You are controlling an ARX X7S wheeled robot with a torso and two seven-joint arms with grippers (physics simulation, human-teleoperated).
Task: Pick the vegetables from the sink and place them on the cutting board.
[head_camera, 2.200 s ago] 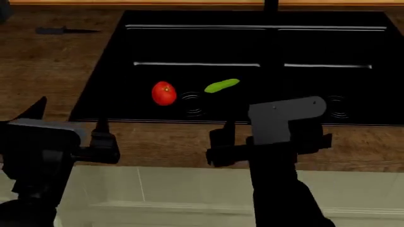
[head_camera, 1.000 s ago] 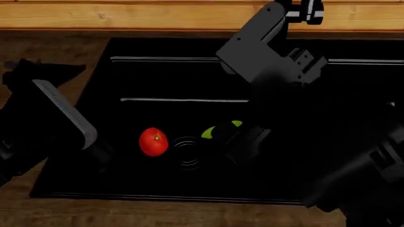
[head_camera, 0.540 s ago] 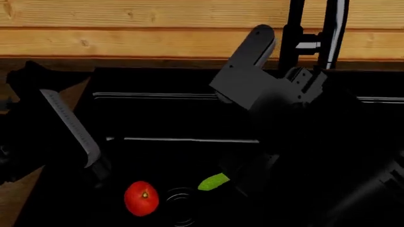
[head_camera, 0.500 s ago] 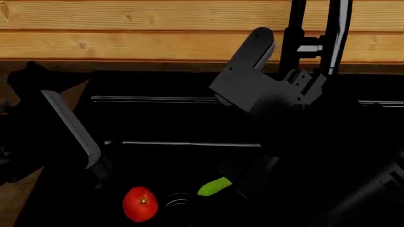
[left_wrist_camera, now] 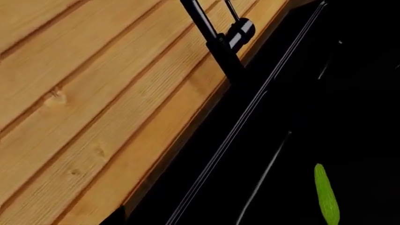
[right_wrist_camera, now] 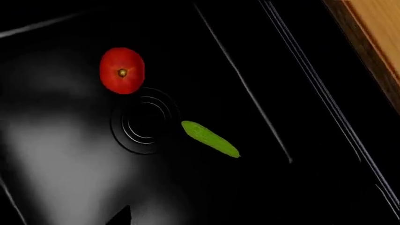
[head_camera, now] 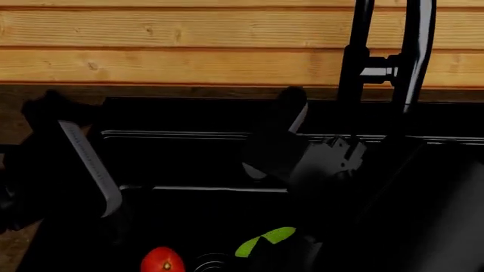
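The red tomato and the green cucumber lie on the floor of the black sink, by a round drain. The right wrist view looks down on the tomato and the cucumber, both lying free. My right gripper is still well above the cucumber, covering part of it in the head view. One dark fingertip shows far to one side, so the jaws stand apart. My left arm hangs over the sink's left edge. Its wrist view shows the cucumber and one fingertip. The cutting board is out of view.
A tall black faucet stands behind the sink on the right and also shows in the left wrist view. A wooden plank wall runs along the back. Brown countertop shows at the far left.
The head view has moved closer and tilted up, so the tomato and cucumber slid to the bottom edge. My right arm has gone lower, still well above the cucumber. The vegetables have not moved.
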